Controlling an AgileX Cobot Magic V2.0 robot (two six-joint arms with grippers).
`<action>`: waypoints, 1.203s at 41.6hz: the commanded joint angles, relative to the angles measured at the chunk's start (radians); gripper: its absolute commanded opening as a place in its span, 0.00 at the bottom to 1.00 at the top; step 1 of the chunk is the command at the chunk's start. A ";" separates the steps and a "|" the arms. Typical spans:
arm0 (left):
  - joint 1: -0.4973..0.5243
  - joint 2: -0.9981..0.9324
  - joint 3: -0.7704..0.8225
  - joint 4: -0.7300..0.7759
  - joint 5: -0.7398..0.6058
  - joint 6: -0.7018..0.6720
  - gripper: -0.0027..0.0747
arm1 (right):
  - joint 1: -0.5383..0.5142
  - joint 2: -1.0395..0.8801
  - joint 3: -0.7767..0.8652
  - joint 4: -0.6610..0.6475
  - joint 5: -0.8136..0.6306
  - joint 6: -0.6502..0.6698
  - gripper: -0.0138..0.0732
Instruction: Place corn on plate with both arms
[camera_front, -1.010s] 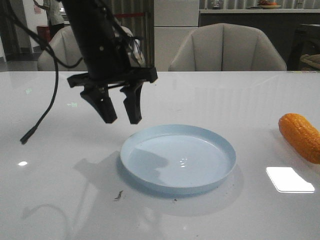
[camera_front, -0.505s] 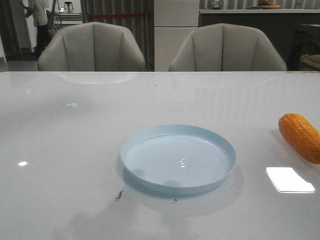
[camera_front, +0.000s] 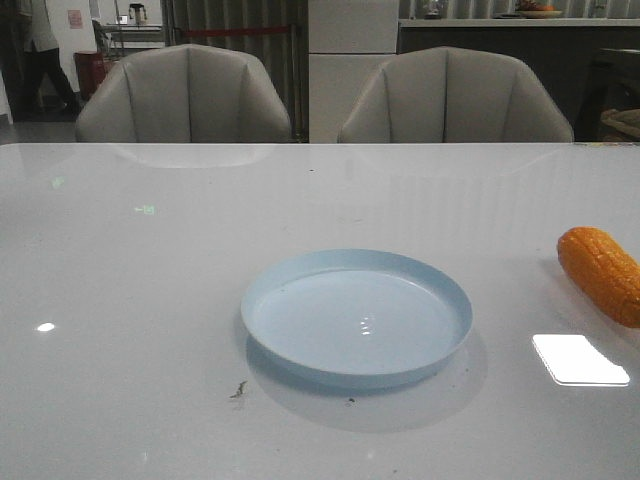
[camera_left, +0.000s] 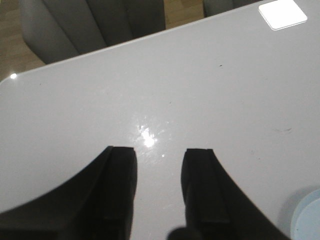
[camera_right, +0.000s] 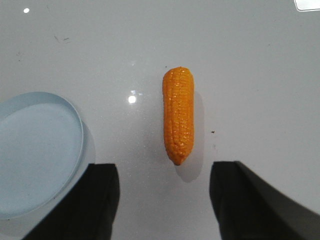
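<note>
2 grippers, left (camera_left: 159, 172) and right (camera_right: 165, 190), gape empty; corn (camera_front: 601, 273) cropped beside plate (camera_front: 300, 360).

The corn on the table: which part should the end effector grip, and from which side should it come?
Probably the thick middle of the corn, coming straight down from above. It lies flat on the table, apart from the plate, and the open right end effector already straddles its long axis, so the fingers would close across its width.
</note>
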 joint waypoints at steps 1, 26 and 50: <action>0.045 -0.123 0.121 -0.044 -0.175 -0.010 0.40 | -0.006 -0.003 -0.035 -0.007 -0.056 -0.005 0.74; 0.077 -0.817 1.249 -0.149 -0.759 -0.011 0.40 | -0.006 0.032 -0.057 -0.044 -0.050 -0.005 0.76; 0.077 -0.973 1.333 -0.167 -0.769 -0.011 0.40 | 0.003 0.587 -0.406 -0.083 -0.025 -0.005 0.85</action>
